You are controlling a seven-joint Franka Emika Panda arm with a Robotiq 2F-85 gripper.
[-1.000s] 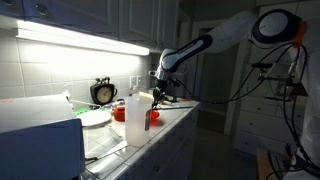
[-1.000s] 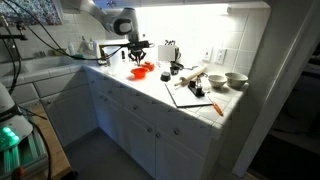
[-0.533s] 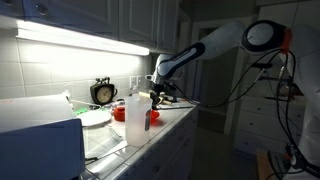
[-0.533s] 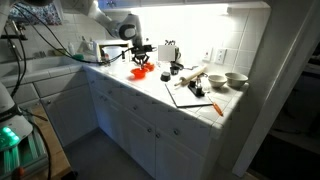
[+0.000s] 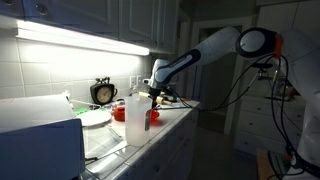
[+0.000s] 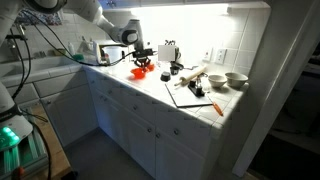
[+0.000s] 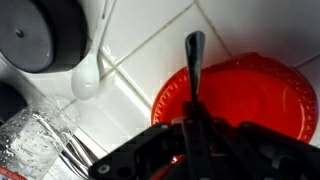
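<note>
1. Black and slender, a utensil (image 7: 193,70) is pinched between the closed jaws of the gripper (image 7: 191,128), its free end pointing away from the wrist.
2. In the wrist view the utensil is seen across a red bowl (image 7: 250,100), with its tip just past the bowl's rim; whether it touches the bowl cannot be told.
3. The bowl is set on a white tiled counter (image 7: 150,25), directly under the gripper (image 6: 143,58) in an exterior view, where the bowl (image 6: 143,72) shows orange-red.
4. A white spoon (image 7: 88,80) is laid on the tiles just beside the bowl, between a black disc (image 7: 45,35) and a clear glass (image 7: 35,145).
5. Farther along the counter a board (image 6: 190,95) is seen, well apart from the gripper.
6. In an exterior view the gripper (image 5: 153,93) is framed near a clear bottle (image 5: 135,120), with a clock (image 5: 103,92) standing against the wall behind.
</note>
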